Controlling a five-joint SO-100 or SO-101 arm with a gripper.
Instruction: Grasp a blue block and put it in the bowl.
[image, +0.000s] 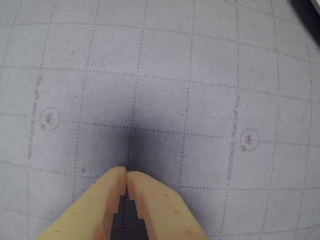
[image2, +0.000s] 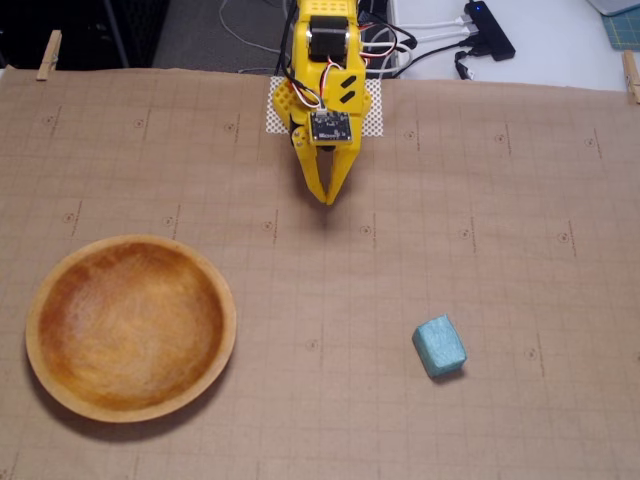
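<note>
Yellow and pointing downward, the gripper (image2: 328, 200) hangs near the top centre of the fixed view, its two fingers drawn together to a single tip with nothing between them. In the wrist view the same gripper (image: 126, 173) enters from the bottom edge, and its fingertips (image: 118, 176) meet at the front while a narrow stepped gap shows further back between the jaws; it grips nothing. Beneath it lies only the gridded paper mat (image: 200, 75), printed with dotted lines and small round logos, and a soft dark shadow spreads on the mat just ahead of the tips. The paper looks grey in the wrist view and brown in the fixed view (image2: 480, 220), probably a matter of the camera's colour. The blue block (image2: 439, 346) rests on the mat toward the lower right of the fixed view, well apart from the gripper and turned at a slight angle to the grid lines. The bowl (image2: 218, 300) sits at the lower left of that view, empty, orange-brown with a paler centre, also well apart from both the gripper and the block. Behind the arm (image2: 322, 45), past the mat's top edge, run cables (image2: 430, 50) and a dark hub (image2: 490, 30), and wooden clothespins (image2: 47, 53) clip the mat's upper corners.
</note>
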